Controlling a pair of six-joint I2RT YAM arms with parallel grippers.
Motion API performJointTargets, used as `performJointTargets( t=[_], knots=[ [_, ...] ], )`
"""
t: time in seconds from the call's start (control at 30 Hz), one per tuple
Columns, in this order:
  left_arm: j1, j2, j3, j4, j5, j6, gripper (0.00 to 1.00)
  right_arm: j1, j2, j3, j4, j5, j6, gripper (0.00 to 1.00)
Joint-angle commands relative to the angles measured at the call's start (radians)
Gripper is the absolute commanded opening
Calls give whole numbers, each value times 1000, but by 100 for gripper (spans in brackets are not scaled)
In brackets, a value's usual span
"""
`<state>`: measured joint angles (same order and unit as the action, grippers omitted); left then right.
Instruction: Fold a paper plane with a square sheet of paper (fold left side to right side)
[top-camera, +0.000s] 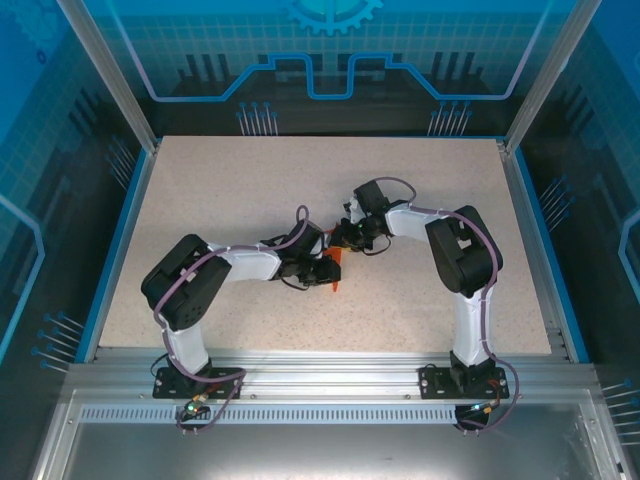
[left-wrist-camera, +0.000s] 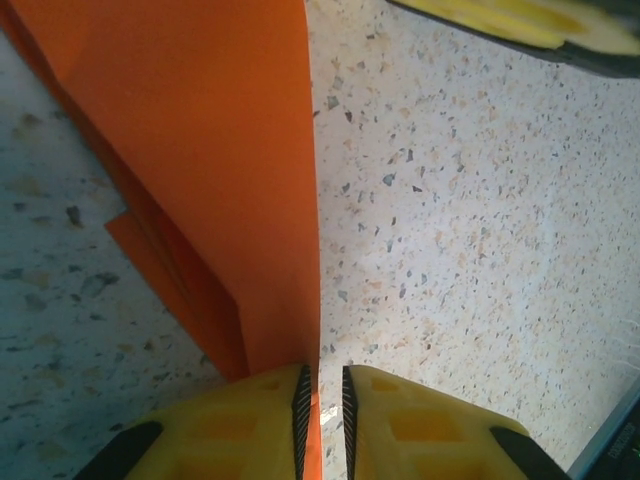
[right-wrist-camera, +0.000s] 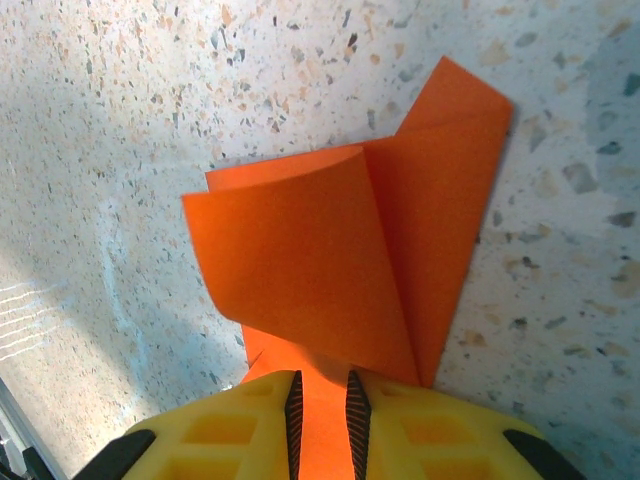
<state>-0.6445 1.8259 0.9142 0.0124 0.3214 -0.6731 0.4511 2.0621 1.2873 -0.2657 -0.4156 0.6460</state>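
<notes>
The paper (right-wrist-camera: 300, 250) lies partly folded at the middle of the table (top-camera: 230, 190), and one flap curls up over the rest. The left gripper (left-wrist-camera: 322, 400) is closing at one edge of it with its yellow fingers. The right gripper (right-wrist-camera: 320, 400) is part open around another edge, near the left one.

Our arms, two: left arm (top-camera: 215, 268) and right arm (top-camera: 455, 250), elbows bent outward, wrists nearly meeting mid-tabletop (top-camera: 230, 190). Left tool (left-wrist-camera: 322, 380): jaws narrow, closing at paper (left-wrist-camera: 210, 150) edge. Right tool (right-wrist-camera: 320, 385): part open around paper.
</notes>
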Motion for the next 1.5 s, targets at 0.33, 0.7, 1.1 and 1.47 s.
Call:
performJointTargets(
  t=[0.33,0.7,1.1,1.47],
  knots=[
    [-9,39,-37,-41,-24,-19,15,-44,-123,-68,19,-50,-36,17],
    [-9,36,-25,-83,-60,-15,13,-1,-208,-225,96,-139,-8,14],
    [-10,43,-12,-147,-109,1,9,35,-71,-121,76,-93,-14,14],
    [-18,78,-7,-176,-129,21,7,25,8,-21,-11,-20,-81,14]
  ],
)
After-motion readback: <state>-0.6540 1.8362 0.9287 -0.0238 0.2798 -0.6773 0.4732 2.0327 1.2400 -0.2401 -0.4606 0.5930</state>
